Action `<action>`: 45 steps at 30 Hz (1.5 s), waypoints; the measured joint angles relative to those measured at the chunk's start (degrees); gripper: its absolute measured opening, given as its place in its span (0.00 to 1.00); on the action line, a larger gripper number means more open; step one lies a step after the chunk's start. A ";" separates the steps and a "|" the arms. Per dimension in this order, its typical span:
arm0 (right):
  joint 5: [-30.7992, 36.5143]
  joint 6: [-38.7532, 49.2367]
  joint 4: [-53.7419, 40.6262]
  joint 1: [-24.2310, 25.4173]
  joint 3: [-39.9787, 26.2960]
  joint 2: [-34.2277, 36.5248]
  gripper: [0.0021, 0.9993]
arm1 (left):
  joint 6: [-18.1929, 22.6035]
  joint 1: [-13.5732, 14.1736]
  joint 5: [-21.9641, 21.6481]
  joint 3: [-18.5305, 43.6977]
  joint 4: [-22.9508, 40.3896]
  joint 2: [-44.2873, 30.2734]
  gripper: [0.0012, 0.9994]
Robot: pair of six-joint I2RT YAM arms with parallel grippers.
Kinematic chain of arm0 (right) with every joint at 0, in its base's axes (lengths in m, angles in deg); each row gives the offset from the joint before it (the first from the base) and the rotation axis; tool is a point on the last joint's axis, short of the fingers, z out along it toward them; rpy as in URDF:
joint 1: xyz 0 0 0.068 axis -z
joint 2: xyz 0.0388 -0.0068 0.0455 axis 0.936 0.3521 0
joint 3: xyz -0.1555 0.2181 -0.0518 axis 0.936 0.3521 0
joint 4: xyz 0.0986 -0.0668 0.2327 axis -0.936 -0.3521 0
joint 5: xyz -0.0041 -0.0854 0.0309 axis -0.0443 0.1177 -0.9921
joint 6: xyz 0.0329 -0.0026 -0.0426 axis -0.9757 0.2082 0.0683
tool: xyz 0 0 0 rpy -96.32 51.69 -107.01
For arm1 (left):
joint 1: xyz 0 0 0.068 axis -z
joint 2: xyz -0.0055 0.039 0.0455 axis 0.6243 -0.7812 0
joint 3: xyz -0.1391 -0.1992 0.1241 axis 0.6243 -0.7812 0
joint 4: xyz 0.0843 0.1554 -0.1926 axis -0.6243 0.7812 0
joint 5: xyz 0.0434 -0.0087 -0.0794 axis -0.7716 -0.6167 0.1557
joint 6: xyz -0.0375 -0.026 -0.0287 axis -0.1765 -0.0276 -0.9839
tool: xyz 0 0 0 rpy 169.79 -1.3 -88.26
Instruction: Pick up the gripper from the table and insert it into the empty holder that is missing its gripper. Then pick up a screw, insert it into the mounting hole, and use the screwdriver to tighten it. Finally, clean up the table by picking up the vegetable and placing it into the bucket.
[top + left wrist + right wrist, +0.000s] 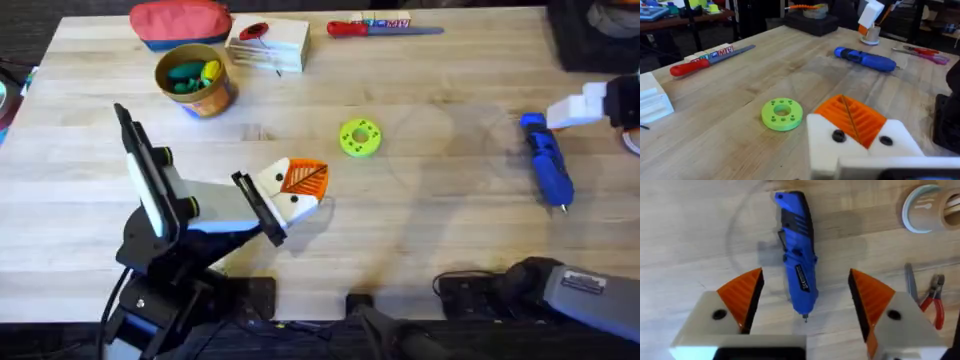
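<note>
The blue screwdriver (546, 163) (797, 262) lies on the table at the right, bit toward the near edge. My right gripper (805, 273) hangs open above it, one orange pad on each side. One of its white fingers (578, 108) (870, 14) sticks out from a black arm at the right edge, with an orange pad (863, 30) at its lower end. No screw is visible. My left gripper (312, 178) (842, 98) rests mid-table, shut, pads together. The yellow-orange bucket (222, 95) at the back left holds green and yellow pieces.
A green ring (360, 138) (782, 114) lies just beyond the left gripper. Along the back edge are a red pouch (180, 22), a white box (268, 45) and a red-handled file (385, 28). A round cup (926, 207) and pliers (935, 300) lie right of the blue screwdriver.
</note>
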 joint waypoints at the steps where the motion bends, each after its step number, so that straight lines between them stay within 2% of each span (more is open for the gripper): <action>1: 0.00 1.87 0.04 0.74 0.00 1.43 0.99 | 0.00 0.00 0.00 0.00 0.00 0.00 0.02; 5: 0.01 7.29 1.21 2.84 0.00 7.87 0.99 | 0.00 0.00 0.00 0.00 0.00 0.00 0.02; 10: -0.56 12.17 3.61 3.03 0.00 14.83 0.99 | 0.00 0.00 0.00 0.00 0.00 0.00 0.02; 17: -2.64 14.85 7.15 3.03 0.02 21.57 0.99 | 0.00 0.00 0.00 0.00 0.00 0.00 0.02; 25: -7.34 15.12 11.43 3.03 0.02 22.84 0.99 | 0.00 0.00 0.00 0.00 0.00 0.00 0.02; 35: -9.16 15.15 10.02 3.03 0.02 24.17 0.94 | 0.00 0.00 0.00 0.00 0.00 0.00 0.02; 39: -8.94 15.34 10.49 3.14 0.02 24.24 0.86 | 0.00 0.00 0.00 0.00 0.00 0.00 0.02; 45: -9.07 15.70 11.04 3.18 0.02 24.29 0.52 | 0.00 0.00 0.00 0.00 0.00 0.02 0.02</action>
